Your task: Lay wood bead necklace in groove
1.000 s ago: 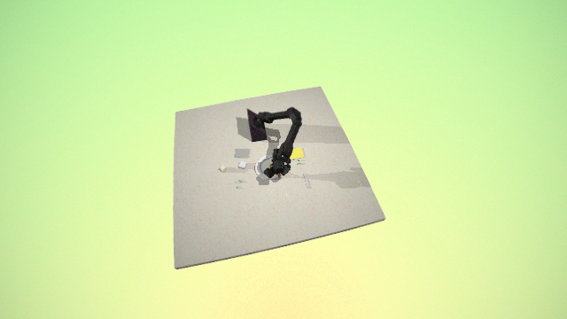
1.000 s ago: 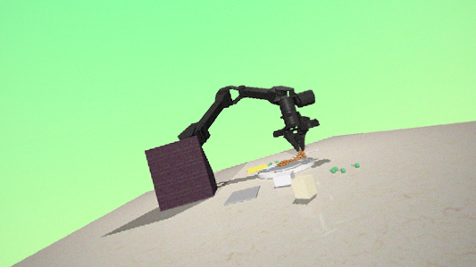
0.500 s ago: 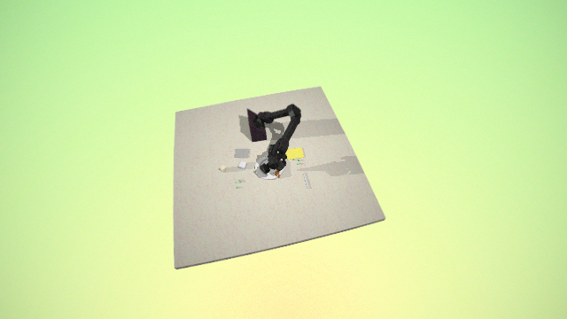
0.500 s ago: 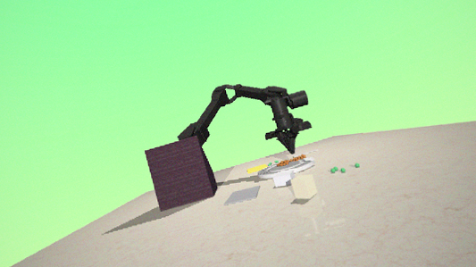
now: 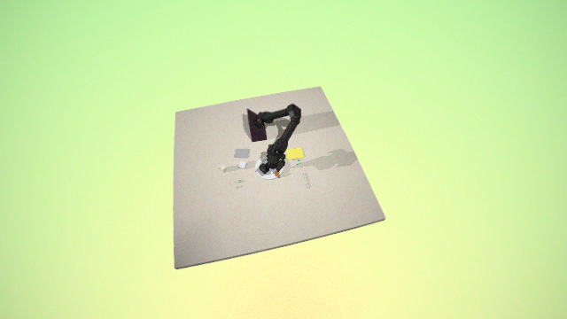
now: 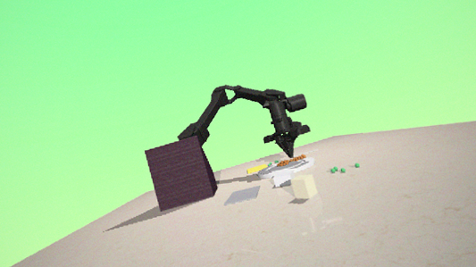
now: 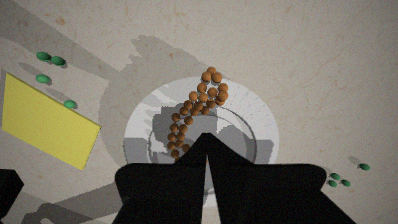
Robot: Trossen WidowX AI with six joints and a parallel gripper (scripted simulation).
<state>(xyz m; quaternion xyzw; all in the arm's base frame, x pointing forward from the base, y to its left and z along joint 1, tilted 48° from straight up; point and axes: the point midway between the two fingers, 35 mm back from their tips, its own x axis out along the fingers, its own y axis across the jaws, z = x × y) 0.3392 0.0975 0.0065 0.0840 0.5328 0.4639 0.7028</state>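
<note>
The wood bead necklace (image 5: pixel 277 175) (image 6: pixel 292 160) (image 7: pixel 212 92) is a string of orange-brown beads, bunched in a narrow double strand across the board, not spread round it. In the wrist view one end reaches the board's upper rim and the other runs down over the grey middle, partly hidden by the fingers. The round bead board (image 5: pixel 271 178) (image 6: pixel 309 164) (image 7: pixel 250 97) is white with a circular groove line. My gripper (image 6: pixel 291 156) (image 7: pixel 206 136) is shut, tips together with nothing between them, just above the board beside the necklace.
A yellow sheet (image 5: pixel 295 153) (image 7: pixel 50 122) lies beside the board. Small green beads (image 6: pixel 357 165) (image 7: pixel 43 79) lie on both sides. A white box (image 6: pixel 283 179), a cream block (image 6: pixel 304 187), a grey tile (image 6: pixel 243 195), a large dark block (image 6: pixel 181 173) and a pale strip (image 5: pixel 306 181) also stand or lie around.
</note>
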